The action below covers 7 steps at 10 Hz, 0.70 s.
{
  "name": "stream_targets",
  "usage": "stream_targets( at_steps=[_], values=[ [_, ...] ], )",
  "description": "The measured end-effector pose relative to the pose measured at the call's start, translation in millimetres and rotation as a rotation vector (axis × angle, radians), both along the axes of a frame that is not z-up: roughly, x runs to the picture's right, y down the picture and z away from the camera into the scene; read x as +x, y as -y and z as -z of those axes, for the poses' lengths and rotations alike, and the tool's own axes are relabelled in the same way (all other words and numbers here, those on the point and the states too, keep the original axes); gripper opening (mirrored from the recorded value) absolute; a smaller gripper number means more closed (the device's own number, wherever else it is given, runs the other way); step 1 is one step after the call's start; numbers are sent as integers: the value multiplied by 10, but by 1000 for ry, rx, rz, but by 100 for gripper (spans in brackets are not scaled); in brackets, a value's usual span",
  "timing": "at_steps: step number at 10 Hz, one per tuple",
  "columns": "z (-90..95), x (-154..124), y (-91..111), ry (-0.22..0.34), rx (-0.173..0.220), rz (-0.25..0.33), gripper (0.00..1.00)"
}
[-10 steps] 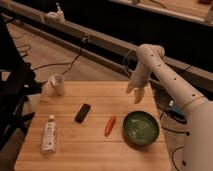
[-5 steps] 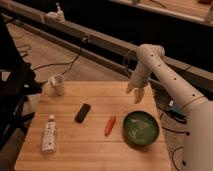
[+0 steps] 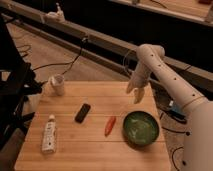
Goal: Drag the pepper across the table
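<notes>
The pepper (image 3: 109,125), small, slim and red-orange, lies on the light wooden table (image 3: 95,155) just left of the green bowl (image 3: 141,128). My gripper (image 3: 135,93) hangs from the white arm above the table's far right part, up and to the right of the pepper and well apart from it. It holds nothing that I can see.
A black rectangular device (image 3: 82,112) lies left of the pepper. A white tube (image 3: 49,134) lies near the left front edge. A white cup (image 3: 58,84) stands at the far left corner. Cables run over the floor behind the table.
</notes>
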<state>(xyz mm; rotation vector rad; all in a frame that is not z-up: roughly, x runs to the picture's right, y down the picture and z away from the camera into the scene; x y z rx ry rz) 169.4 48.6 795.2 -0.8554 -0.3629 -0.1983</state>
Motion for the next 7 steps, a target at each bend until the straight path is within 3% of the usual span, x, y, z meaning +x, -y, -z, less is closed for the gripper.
stream_targets(
  at_steps=[7],
  values=[
    [-15,-17,31,15,9,16,60]
  ],
)
